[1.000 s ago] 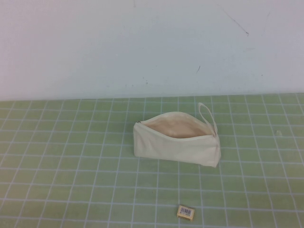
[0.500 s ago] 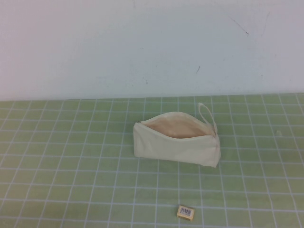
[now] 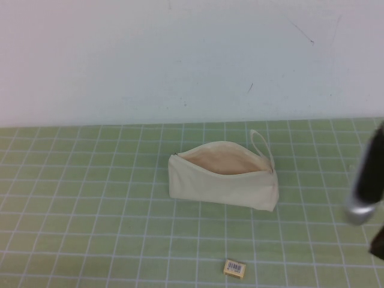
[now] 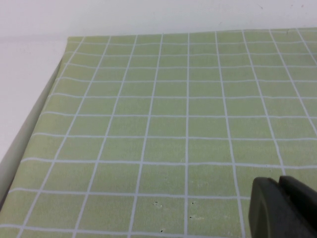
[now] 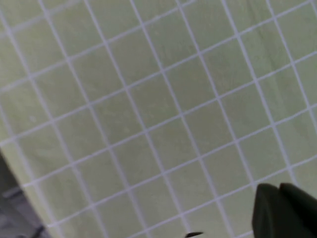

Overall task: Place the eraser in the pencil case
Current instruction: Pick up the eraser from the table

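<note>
A green bench (image 3: 90, 210) ruled with a white grid fills the lower half of the high view, ending at a plain white wall (image 3: 180, 54) toward twelve o'clock. Near the middle of the bench lies the pencil case (image 3: 223, 180), a cream fabric pouch resting on its long side with the zip undone, its mouth gaping upward to show a pale beige lining. A thin loop strap (image 3: 262, 147) curls from the end of the pencil case at about one o'clock. The right arm (image 3: 367, 180), a dark limb with a silvery collar, leans in at the three o'clock edge of the bench, well apart from the pencil case. The eraser (image 3: 234, 268), a tiny tan block with a white barcode label facing up, sits alone on the bench at six o'clock from the pencil case, apart from it and close to the near edge. The left gripper (image 4: 285, 208) appears only in its own wrist view as a dark shape above bare grid; whether it is open or closed cannot be told. The right gripper (image 5: 285, 210) likewise shows only as a dark corner over bare grid, its state impossible to tell.
</note>
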